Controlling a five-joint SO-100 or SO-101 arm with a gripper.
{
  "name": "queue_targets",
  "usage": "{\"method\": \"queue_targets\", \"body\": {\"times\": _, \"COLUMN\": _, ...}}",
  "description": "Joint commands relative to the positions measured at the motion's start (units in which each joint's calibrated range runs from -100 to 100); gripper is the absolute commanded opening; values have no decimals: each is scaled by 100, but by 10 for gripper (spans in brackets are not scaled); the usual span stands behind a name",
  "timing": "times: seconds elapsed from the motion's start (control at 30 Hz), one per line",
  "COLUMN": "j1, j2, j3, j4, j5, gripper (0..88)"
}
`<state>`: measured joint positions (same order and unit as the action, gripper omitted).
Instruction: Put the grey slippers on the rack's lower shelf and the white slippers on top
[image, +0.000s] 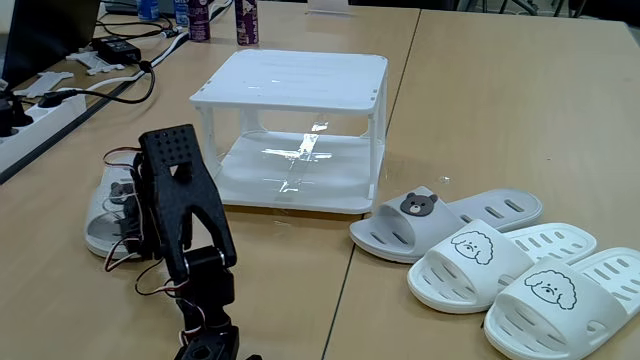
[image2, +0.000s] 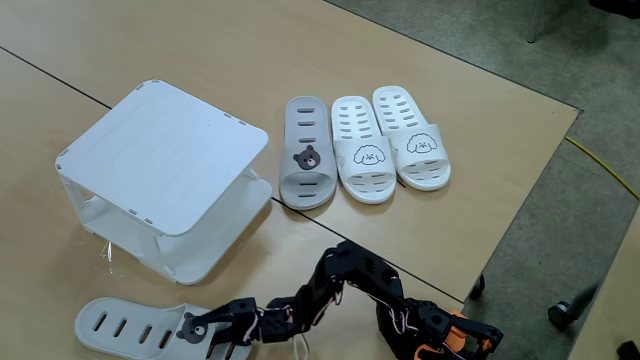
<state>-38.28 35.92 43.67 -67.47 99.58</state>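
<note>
One grey slipper (image2: 305, 150) with a bear badge lies right of the rack (image2: 160, 150), beside the two white slippers (image2: 362, 150) with dog faces. In a fixed view from the front they are the grey slipper (image: 430, 220), the white slippers (image: 500, 262) and the rack (image: 290, 75), its lower shelf (image: 300, 170) bare. The other grey slipper (image2: 125, 325) lies flat on the table in front of the rack. My gripper (image2: 200, 326) is at its strap end, and the dark fingers hide how the jaws stand. The same grey slipper (image: 98, 210) shows behind my arm (image: 185, 215).
Power strips and cables (image: 60, 95) run along the table's far left, with bottles (image: 245, 22) behind the rack. A table seam (image: 345, 290) runs past the rack's right side. The table edge (image2: 520, 200) drops off beyond the slippers.
</note>
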Motion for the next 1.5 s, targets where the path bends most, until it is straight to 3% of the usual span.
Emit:
{"method": "queue_targets", "body": {"times": 0.0, "j1": 94, "j2": 216, "j3": -889, "j4": 17, "j5": 42, "gripper": 225}}
{"method": "queue_targets", "body": {"times": 0.13, "j1": 61, "j2": 476, "j3": -1629, "j4": 319, "j5": 42, "gripper": 193}}
{"method": "queue_targets", "body": {"times": 0.2, "j1": 53, "j2": 502, "j3": -1872, "j4": 509, "j5": 42, "gripper": 37}}
{"method": "queue_targets", "body": {"times": 0.23, "j1": 37, "j2": 485, "j3": -1863, "j4": 517, "j5": 42, "gripper": 0}}
{"method": "queue_targets", "body": {"times": 0.43, "j1": -54, "j2": -483, "j3": -1385, "j4": 526, "j5": 42, "gripper": 7}}
{"method": "queue_targets", "body": {"times": 0.73, "j1": 20, "j2": -4555, "j3": 1754, "j4": 1423, "j5": 42, "gripper": 7}}
{"method": "queue_targets", "body": {"times": 1.0, "j1": 209, "j2": -6734, "j3": 4533, "j4": 1397, "j5": 42, "gripper": 7}}
{"method": "queue_targets", "body": {"times": 1.27, "j1": 1607, "j2": -7096, "j3": 4984, "j4": 1389, "j5": 42, "gripper": 7}}
{"method": "queue_targets", "body": {"times": 1.47, "j1": 1977, "j2": -6743, "j3": 4803, "j4": 1389, "j5": 42, "gripper": 7}}
